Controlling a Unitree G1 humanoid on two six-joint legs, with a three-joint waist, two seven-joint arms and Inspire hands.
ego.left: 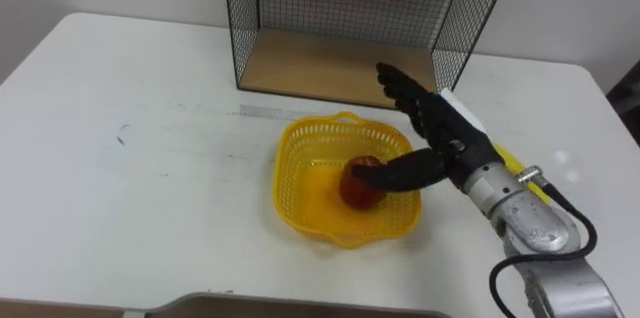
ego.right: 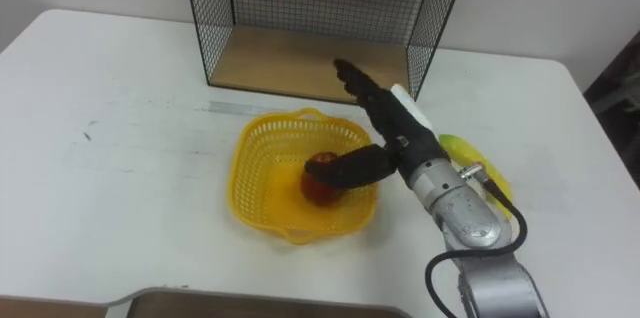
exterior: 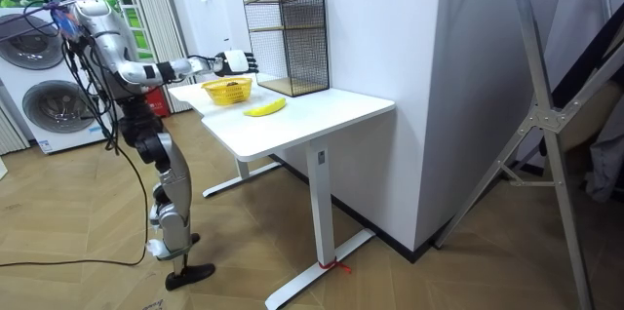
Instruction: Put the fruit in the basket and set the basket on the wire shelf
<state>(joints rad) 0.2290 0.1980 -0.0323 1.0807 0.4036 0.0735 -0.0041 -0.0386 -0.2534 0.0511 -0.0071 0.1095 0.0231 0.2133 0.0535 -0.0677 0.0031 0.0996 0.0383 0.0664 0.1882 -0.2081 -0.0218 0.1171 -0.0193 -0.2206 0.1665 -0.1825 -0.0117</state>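
so we're mid fruit-loading: our right hand (ego.left: 440,130) hangs spread over the yellow basket (ego.left: 290,153), thumb over the apple (ego.left: 352,194) lying inside beneath it, and next we need the banana (exterior: 264,107) right of the wrist.

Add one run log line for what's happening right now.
apple: in basket | right hand: open, thumb over apple | banana: on table, right of basket | basket: on table, before wire shelf
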